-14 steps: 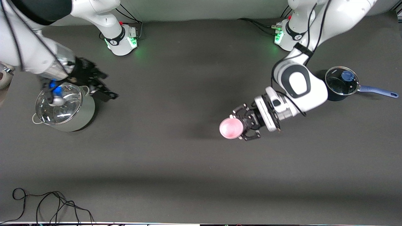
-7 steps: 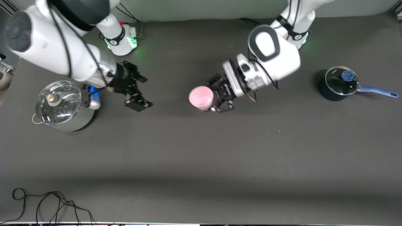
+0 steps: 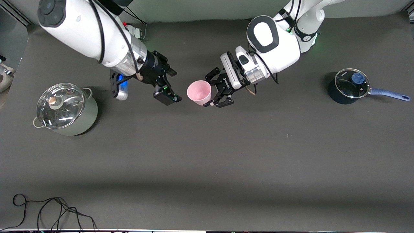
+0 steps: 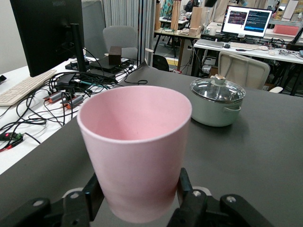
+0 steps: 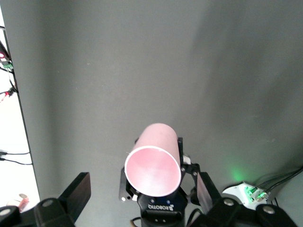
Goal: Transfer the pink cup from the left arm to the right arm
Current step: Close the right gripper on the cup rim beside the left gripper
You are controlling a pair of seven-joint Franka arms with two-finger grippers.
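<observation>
1. Two end effectors met over the middle of the desk (image 3: pixel 226 161). The left end effector (image 3: pixel 216 94) was clamped on the base end of the cup (image 3: pixel 199 92), holding it in the air roughly upright with the mouth facing up.
2. The right end effector (image 3: pixel 163 87), empty with fingers spread wide, hung just beside the cup's mouth without touching it.
3. Risk, as I judge it: a release before the right fingers closed would drop the cup onto the desk; the smooth tapered wall could also slip from a grip taken too near the rim.
4. Writing: "ROBOTIS" showed on the left end effector in the right wrist view. Screen text in the room was unreadable.
</observation>
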